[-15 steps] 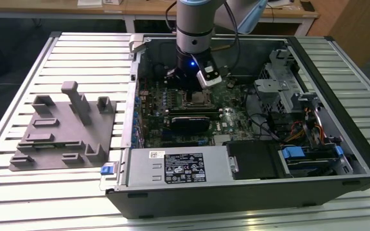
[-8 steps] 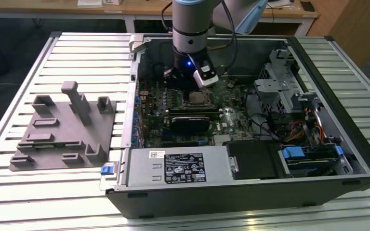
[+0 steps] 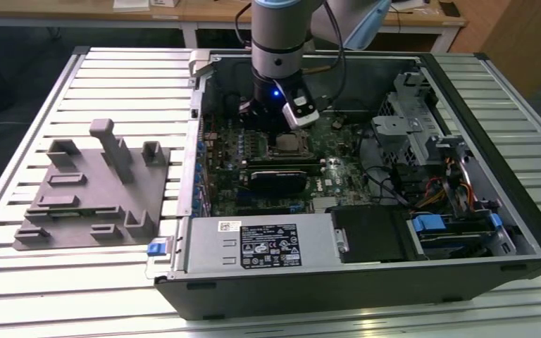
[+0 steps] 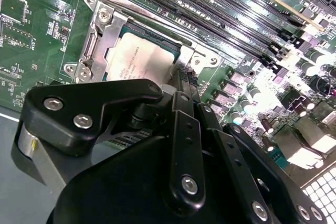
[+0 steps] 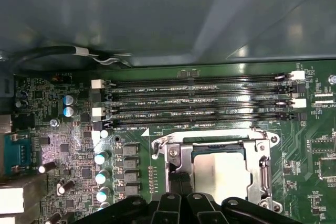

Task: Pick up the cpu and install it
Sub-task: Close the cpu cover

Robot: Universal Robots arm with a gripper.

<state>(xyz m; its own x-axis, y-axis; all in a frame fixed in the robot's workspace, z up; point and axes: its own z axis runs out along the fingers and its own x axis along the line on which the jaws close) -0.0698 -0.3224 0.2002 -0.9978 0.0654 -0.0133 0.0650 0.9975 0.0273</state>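
The cpu (image 5: 223, 169), a flat square chip with a silvery-white top, lies inside the metal socket frame (image 5: 265, 171) on the green motherboard. It shows again in the second wrist view as the cpu (image 4: 137, 59) and, small, in the exterior view as the cpu (image 3: 289, 144). My gripper (image 5: 180, 182) hangs just above the socket, its two black fingers pressed together at one edge of the chip with nothing between them. In the second wrist view the gripper (image 4: 184, 80) hides that edge. In the exterior view the gripper (image 3: 284, 130) reaches down into the open computer case.
Memory slots (image 5: 199, 103) run alongside the socket. The case walls (image 3: 496, 141), a drive cage (image 3: 411, 120) and the power supply (image 3: 261, 243) hem in the board. A grey blocky fixture plate (image 3: 87, 190) lies on the slatted table at the exterior view's left.
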